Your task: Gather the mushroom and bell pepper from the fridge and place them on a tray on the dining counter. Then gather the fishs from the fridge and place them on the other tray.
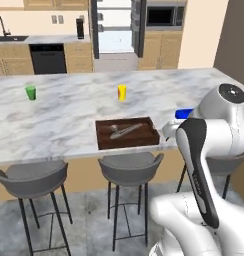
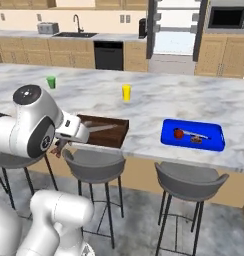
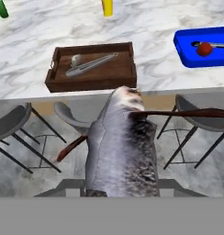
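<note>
Room: rendered kitchen; long marbled surface (image 1: pixel 69 120) in the foreground with grey stools (image 1: pixel 130 170) tucked under its near edge; fridge (image 1: pixel 116 27) at the back wall with its doors standing open.
Tool: tool (image 3: pixel 120 190) partly closed on 1 fish (image 3: pixel 120 151). The silvery body fills the space between the fingers and runs forward, head toward the surface; red fins stick out to the sides. Judged a firm hold for carrying.
Tool position: short of the surface's near edge, above the stools, aimed at the brown tray.
Brown tray: brown tray (image 3: pixel 92 66) lies near the surface's front edge, already holding 1 grey metal utensil (image 3: pixel 91 64) laid diagonally. Room remains beside it, so the carried fish should fit alongside.
Blue tray: blue tray (image 2: pixel 193 135) sits on the same surface, well apart from the brown one, carrying the bell pepper (image 2: pixel 179 133) and the mushroom (image 2: pixel 196 140). First half of the task judged complete.
Other items: green cup (image 1: pixel 30 92) and yellow cup (image 1: pixel 122 92) stand farther back, clear of both trays.
Next step, judged: advance over the brown tray, lower, release.
Risk: the fish tail or fins may catch the tray's raised side.
</note>
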You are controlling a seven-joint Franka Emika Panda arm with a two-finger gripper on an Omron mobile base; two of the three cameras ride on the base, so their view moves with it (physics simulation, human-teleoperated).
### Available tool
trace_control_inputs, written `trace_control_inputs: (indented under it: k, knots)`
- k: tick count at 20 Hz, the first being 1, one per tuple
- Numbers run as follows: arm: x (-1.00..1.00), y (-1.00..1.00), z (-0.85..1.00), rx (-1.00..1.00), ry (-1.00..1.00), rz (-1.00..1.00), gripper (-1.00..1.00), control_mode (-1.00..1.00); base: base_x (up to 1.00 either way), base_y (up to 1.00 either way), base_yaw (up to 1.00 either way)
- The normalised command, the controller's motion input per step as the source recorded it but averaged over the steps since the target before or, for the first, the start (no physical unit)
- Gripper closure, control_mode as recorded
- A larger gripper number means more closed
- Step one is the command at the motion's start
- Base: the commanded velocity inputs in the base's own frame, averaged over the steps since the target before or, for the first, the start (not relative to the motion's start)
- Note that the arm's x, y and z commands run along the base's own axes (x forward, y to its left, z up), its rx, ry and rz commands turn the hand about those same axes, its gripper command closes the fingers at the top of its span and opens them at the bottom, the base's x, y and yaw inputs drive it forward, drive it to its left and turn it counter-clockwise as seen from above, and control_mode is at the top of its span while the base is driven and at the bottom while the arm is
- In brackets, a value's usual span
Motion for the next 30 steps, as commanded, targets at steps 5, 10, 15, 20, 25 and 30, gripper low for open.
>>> trace_control_inputs:
  k: [5, 10, 15, 20, 25, 30]
  knots:
    - [0.0, 0.0, 0.0, 0.0, 0.0, 0.0, 1.0, 1.0, 0.42, 0.0, -0.06]
    - [0.0, 0.0, 0.0, 0.0, 0.0, 0.0, 1.0, 1.0, 0.44, 0.02, -0.18]
    - [0.0, 0.0, 0.0, 0.0, 0.0, 0.0, 1.0, 1.0, 0.61, 0.1, -0.02]
    - [0.0, 0.0, 0.0, 0.0, 0.0, 0.0, 1.0, 1.0, 0.33, 0.36, 0.0]
    - [0.0, 0.0, 0.0, 0.0, 0.0, 0.0, 1.0, 1.0, 0.27, 0.32, 0.0]
    - [0.0, 0.0, 0.0, 0.0, 0.0, 0.0, 1.0, 1.0, 0.31, 0.23, 0.0]
